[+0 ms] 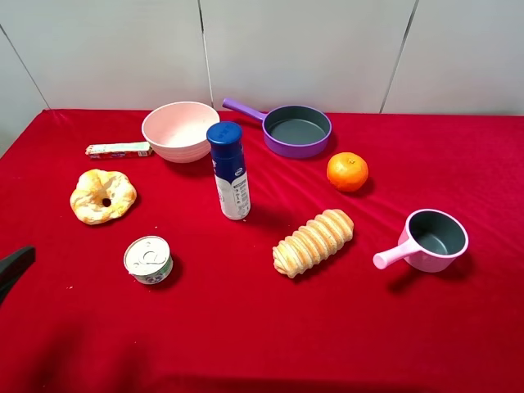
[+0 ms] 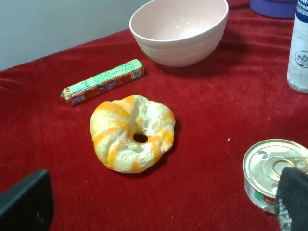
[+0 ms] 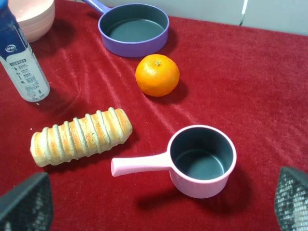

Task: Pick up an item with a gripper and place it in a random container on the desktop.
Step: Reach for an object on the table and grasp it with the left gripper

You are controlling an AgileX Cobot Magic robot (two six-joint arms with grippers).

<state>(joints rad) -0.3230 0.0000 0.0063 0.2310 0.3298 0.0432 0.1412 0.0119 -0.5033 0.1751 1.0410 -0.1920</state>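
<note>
The golden-yellow ring bread (image 1: 102, 196) lies flat on the red desktop (image 1: 246, 327) at the left; it also shows in the left wrist view (image 2: 132, 133). The pale pink bowl (image 1: 180, 149) stands empty behind it, to the right (image 2: 183, 53). My left gripper (image 2: 159, 211) is open and empty, a short way in front of the bread, with its jaws spread wide. One of its dark fingers (image 1: 13, 268) shows at the left edge of the high view. My right gripper (image 3: 159, 211) is open and empty in front of the pink pot; the high view does not show it.
A blue-capped white bottle (image 1: 230, 172) stands mid-table, right of the bread. A tin can (image 1: 148, 259) sits in front of the bread, and a candy pack (image 1: 119, 150) lies behind it. A purple pan (image 1: 295, 131), orange (image 1: 347, 171), ridged loaf (image 1: 313, 242) and pink handled pot (image 1: 430, 240) lie to the right.
</note>
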